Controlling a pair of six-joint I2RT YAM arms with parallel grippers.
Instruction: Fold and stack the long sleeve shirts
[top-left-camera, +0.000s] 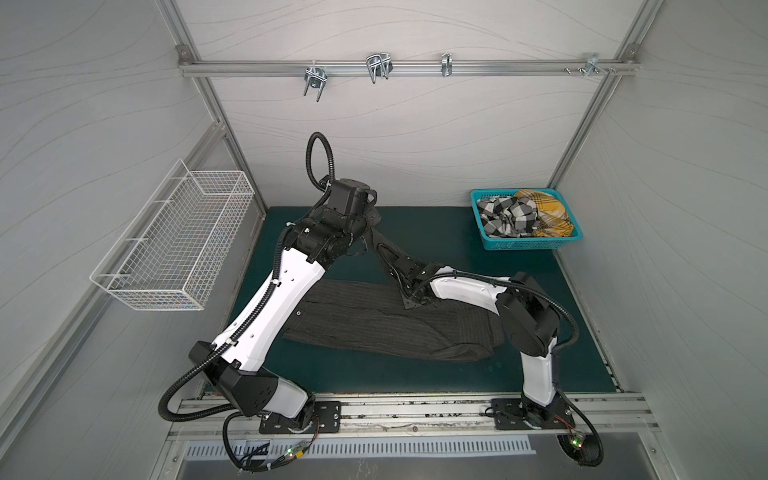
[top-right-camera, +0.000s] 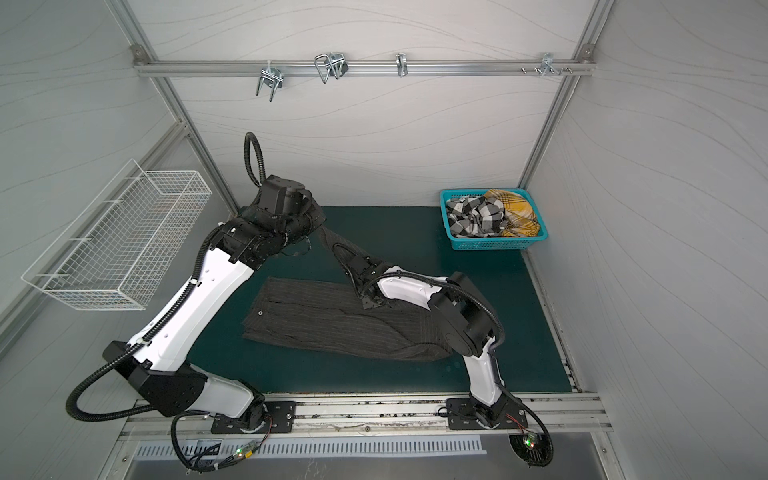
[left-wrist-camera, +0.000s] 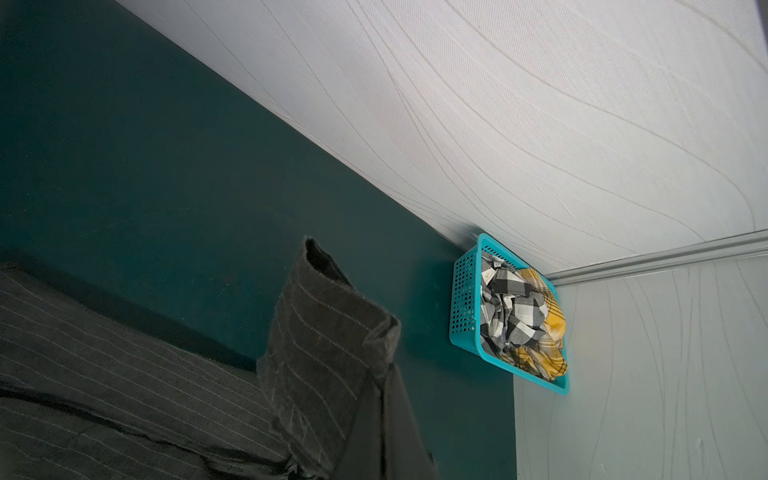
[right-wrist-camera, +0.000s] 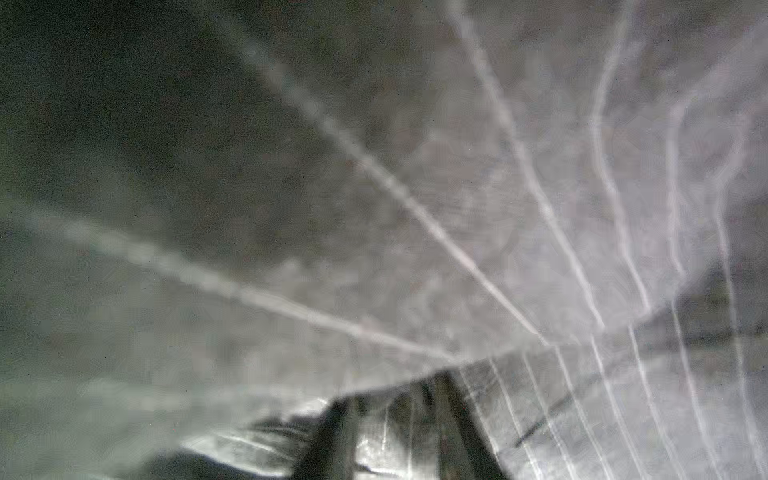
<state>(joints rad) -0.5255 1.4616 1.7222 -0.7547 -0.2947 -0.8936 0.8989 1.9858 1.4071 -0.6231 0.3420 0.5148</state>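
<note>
The dark charcoal pinstriped shirt (top-left-camera: 374, 324) (top-right-camera: 324, 320) lies spread on the green mat (top-left-camera: 457, 374). One of its sleeves (top-left-camera: 380, 243) rises off the mat toward the back. My left gripper (top-left-camera: 371, 225) (top-right-camera: 320, 223) is shut on that sleeve near the cuff (left-wrist-camera: 328, 332), which sticks up in the left wrist view. My right gripper (top-left-camera: 388, 257) (top-right-camera: 343, 251) (right-wrist-camera: 395, 428) sits lower on the same sleeve, with pinstriped cloth between its dark fingers (right-wrist-camera: 332, 436). The check shirt (top-left-camera: 507, 218) (left-wrist-camera: 511, 311) and the mustard plaid shirt (top-left-camera: 544, 216) (left-wrist-camera: 548, 332) lie crumpled in the basket.
The teal lattice basket (top-left-camera: 525, 247) (top-right-camera: 490, 245) (left-wrist-camera: 463, 299) stands in the back right corner of the mat. A white wire basket (top-left-camera: 166, 249) hangs on the left wall. A rail with metal hooks (top-left-camera: 374, 68) crosses the back wall.
</note>
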